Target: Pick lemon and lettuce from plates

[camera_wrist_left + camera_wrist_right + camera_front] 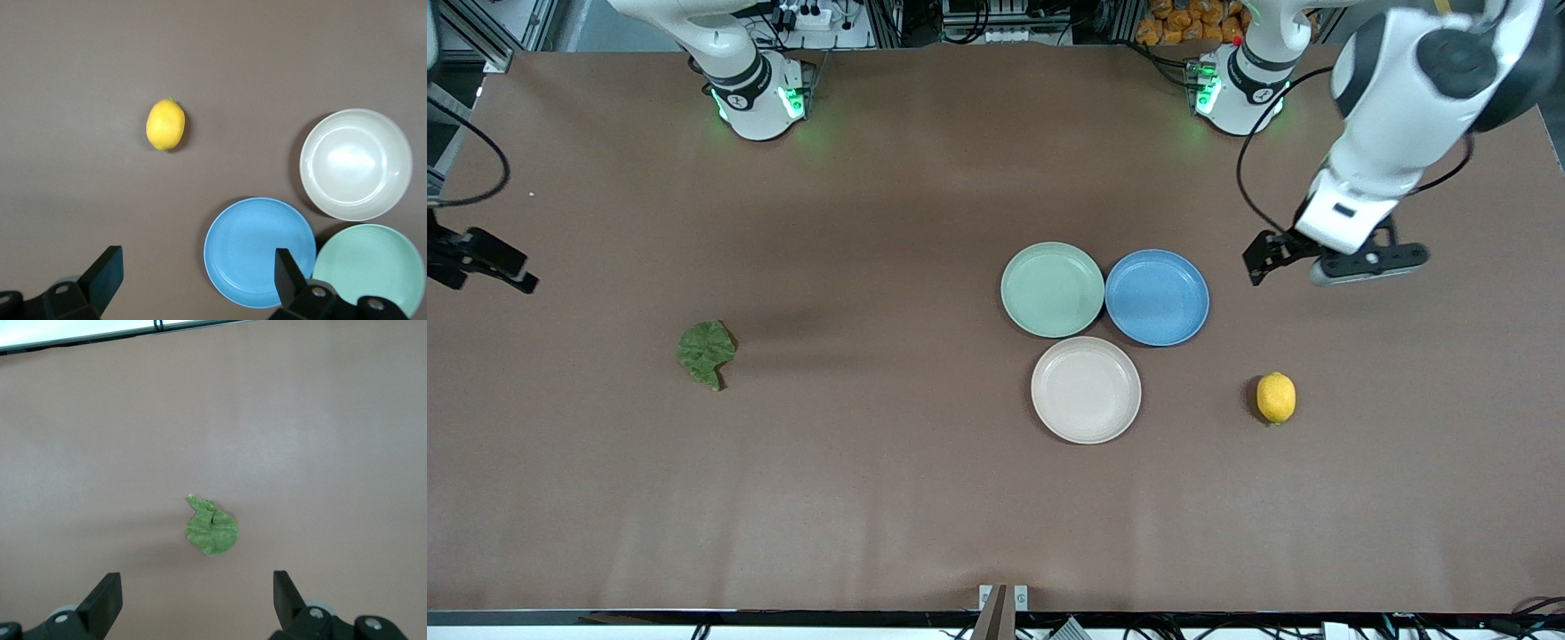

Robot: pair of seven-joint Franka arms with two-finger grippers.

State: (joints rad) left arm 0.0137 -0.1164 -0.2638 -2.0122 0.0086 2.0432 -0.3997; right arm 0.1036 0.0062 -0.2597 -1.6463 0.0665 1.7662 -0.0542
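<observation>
My left gripper (193, 280) hangs open over bare table toward the left arm's edge; my right gripper (193, 603) open at the right arm's edge. Lemon (1276, 397) and lettuce (706, 353) lie off the mint plate (1052, 289) and beige plate (1086, 389). Risk: the lemon rolls from a pinch; the flat leaf slips.

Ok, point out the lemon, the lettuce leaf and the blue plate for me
lemon (1276, 397), front view, middle of its yellow skin.
lettuce leaf (706, 353), front view, centre of the wrinkly leaf.
blue plate (1157, 297), front view, bare middle of its dish.
</observation>
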